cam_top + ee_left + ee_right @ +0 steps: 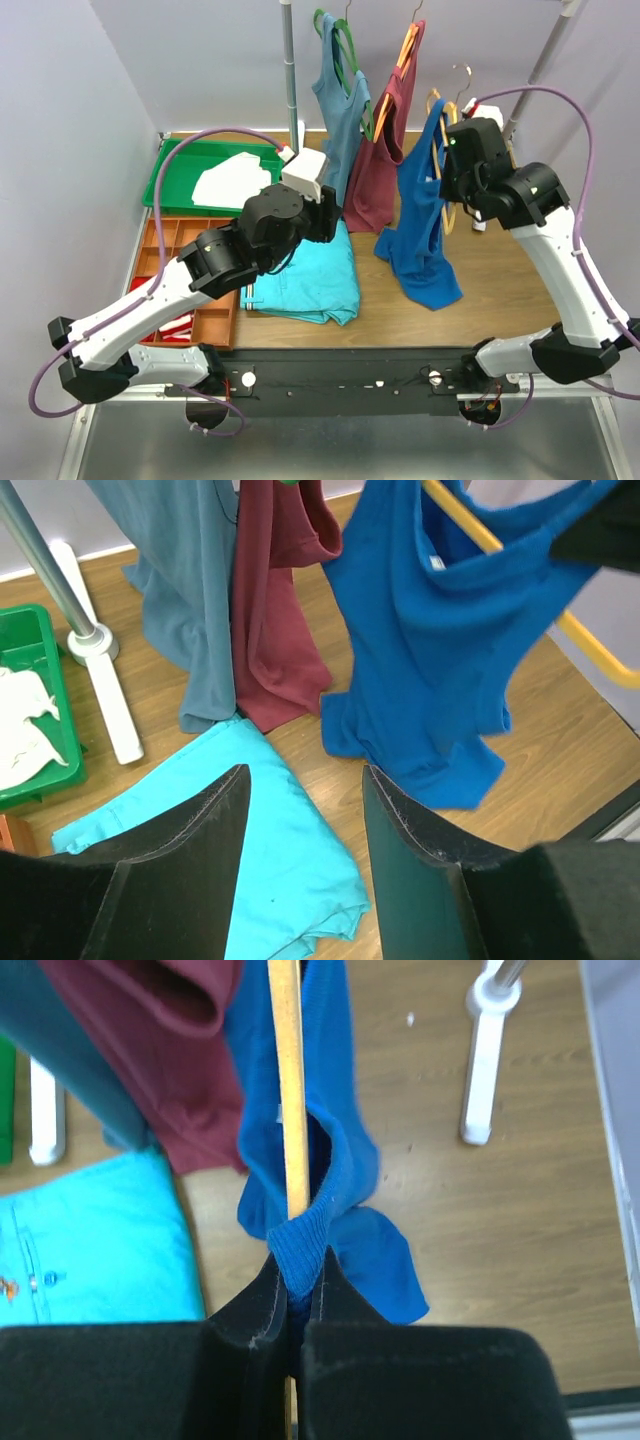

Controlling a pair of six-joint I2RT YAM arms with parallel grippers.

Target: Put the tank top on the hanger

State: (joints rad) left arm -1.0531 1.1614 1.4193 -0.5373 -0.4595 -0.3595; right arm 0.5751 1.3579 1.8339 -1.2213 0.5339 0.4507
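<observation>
Tank top [352, 1160] strap and hanger [287, 1080] in right end effector [297, 1282]

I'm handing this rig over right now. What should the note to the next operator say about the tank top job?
Left hand: open, empty, above the folded turquoise garment.
Right hand: shut on a fold of the tank top, against the hanger bar.
Done: top hangs partly draped over the hanger.
Left: can't confirm both straps are seated; check, then release.
</observation>
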